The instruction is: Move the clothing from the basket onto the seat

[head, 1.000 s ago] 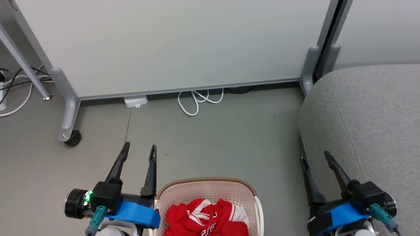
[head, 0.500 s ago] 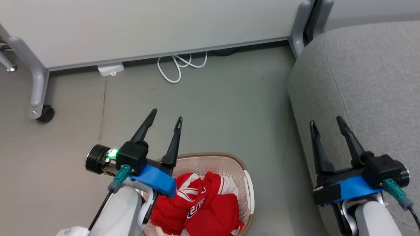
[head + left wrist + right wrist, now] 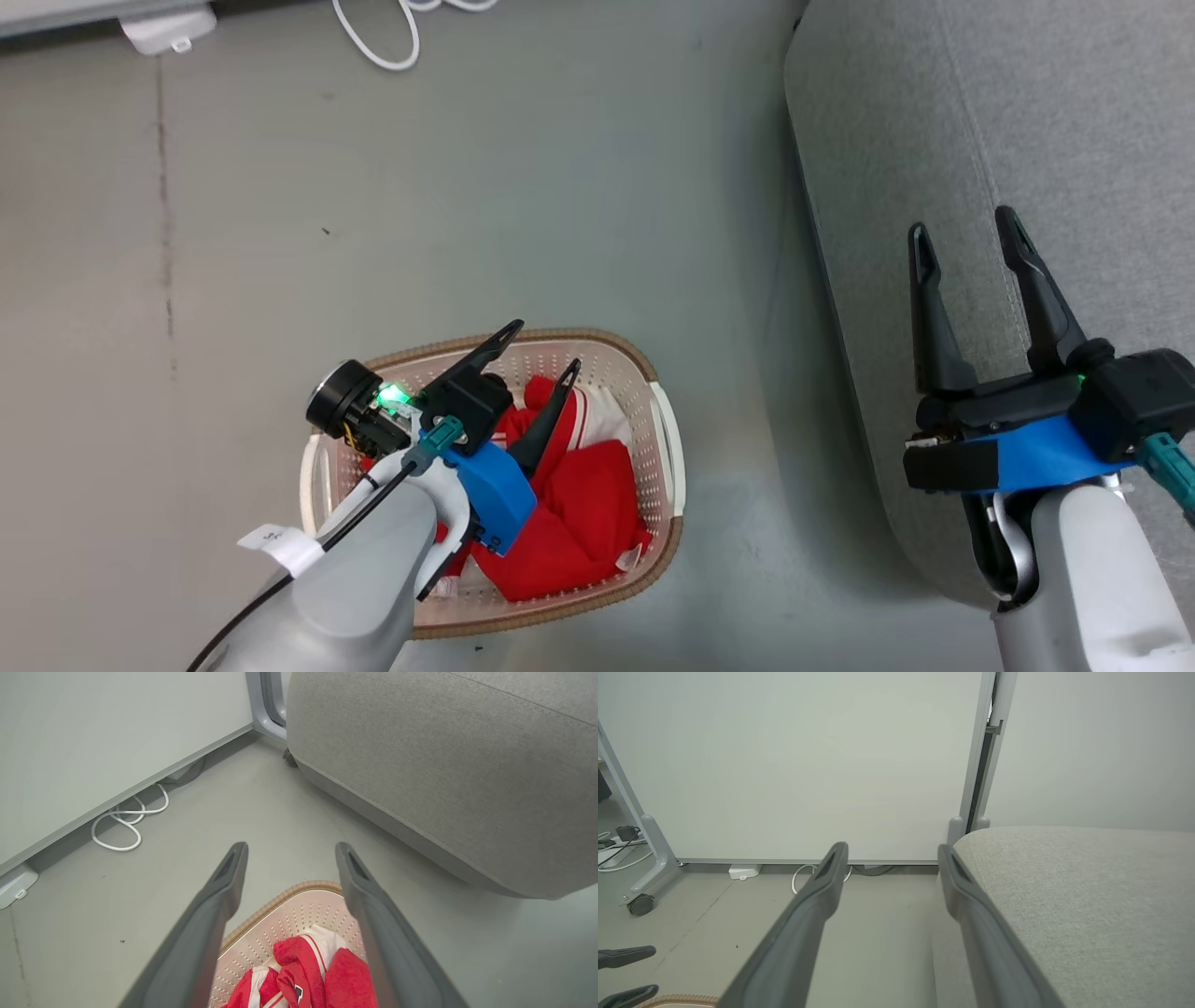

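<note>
Left gripper: your left gripper (image 3: 546, 343) is at the lower centre of the head view, fingers apart with nothing between them, tips pointing up and to the right over the basket's upper-middle part.
Under the left fingers: the clothing (image 3: 588, 504), a red heap with white trim, lies inside the basket. In the head view one finger crosses in front of the red fabric. You cannot tell whether it touches.
Left wrist view: the two fingers frame the basket's far rim, with the red and white folds at the bottom edge between them.
Basket: the basket (image 3: 656, 439) stands on the grey floor (image 3: 467, 187) at the lower centre, brown rim up. A strip of floor lies between it and the seat.
Right gripper: your right gripper (image 3: 963, 222) is at the right of the frame, fingers spread and empty, over the seat's left edge.
Seat: the seat (image 3: 1027, 112), grey fabric, takes the upper right.
Further out: a white cable (image 3: 373, 47) loops on the floor at the top edge. In the right wrist view a pale partition panel (image 3: 808, 765) stands behind, with a caster (image 3: 640, 904) at the left.
</note>
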